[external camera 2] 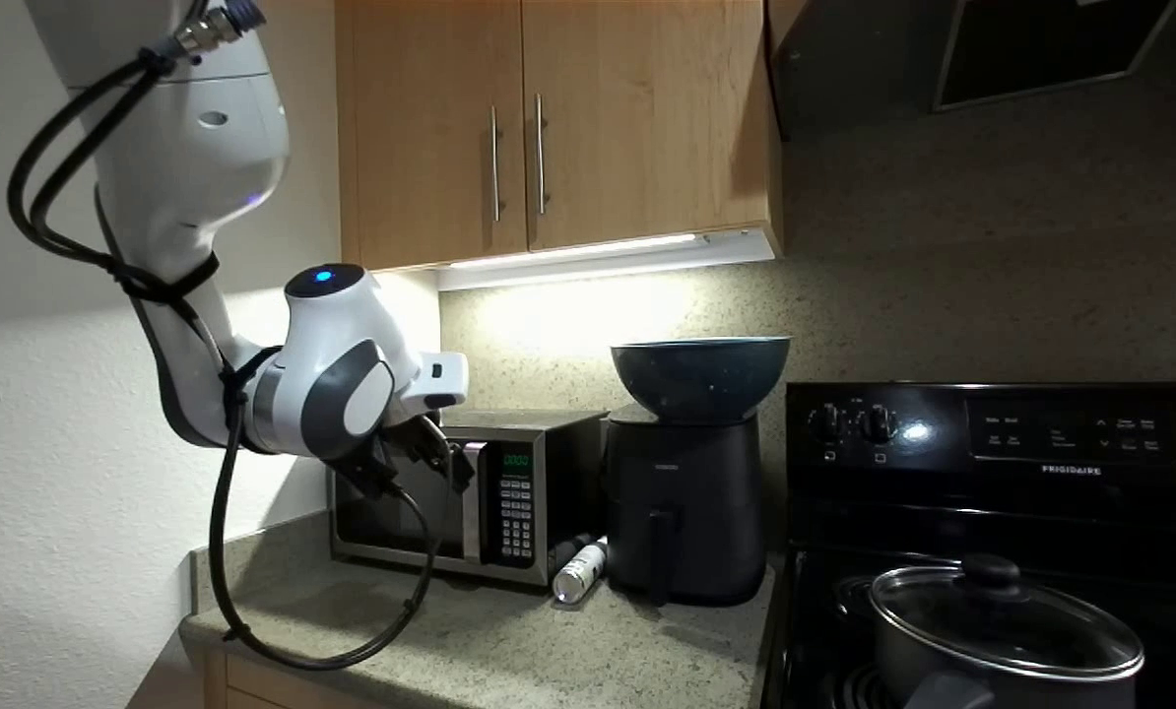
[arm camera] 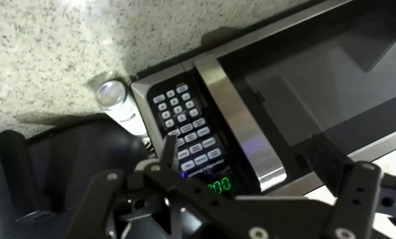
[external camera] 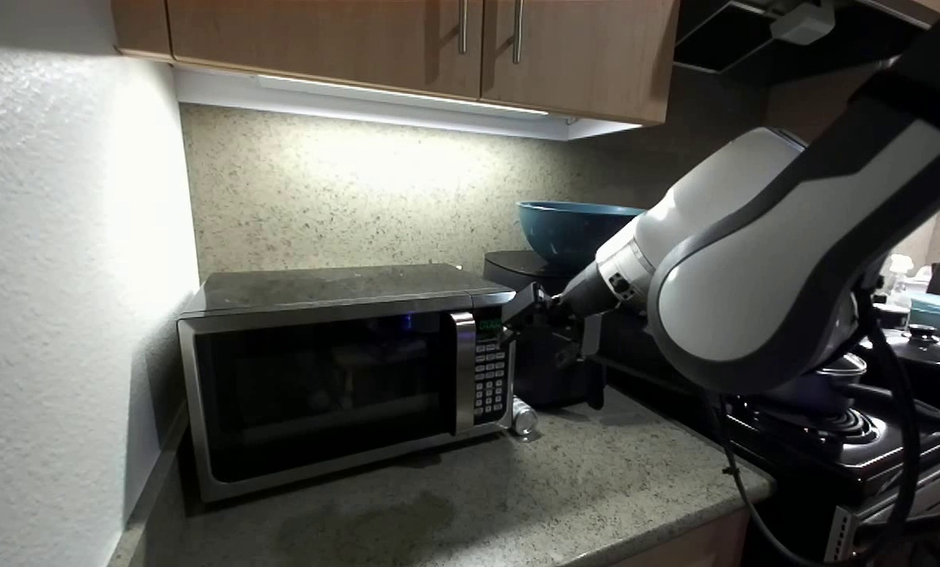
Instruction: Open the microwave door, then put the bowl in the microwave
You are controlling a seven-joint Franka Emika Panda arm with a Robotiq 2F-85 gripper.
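Facing the closed steel-framed dark-glass microwave door point(external camera: 324, 394) with my black two-fingered gripper point(arm camera: 244, 143) spread wide, I judge the glossy teal-blue round bowl point(external camera 2: 701, 382), atop the rounded black air fryer point(external camera 2: 691, 492), light, stiff, slippery and best pinched at its rim.

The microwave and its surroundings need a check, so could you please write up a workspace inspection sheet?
Surface: speckled countertop; dark patch in front of the microwave, shadow or stain unclear.
Job's things: microwave door shut; teal-blue bowl resting on the black air fryer.
Clutter: white cylindrical container lying between microwave and air fryer.
Hand: open; door handle shows between its jaws in the wrist view, contact cannot be told.
Cables: black cable looping below the arm in an exterior view.
Surroundings: wooden cabinets above, stove with lidded pot alongside.
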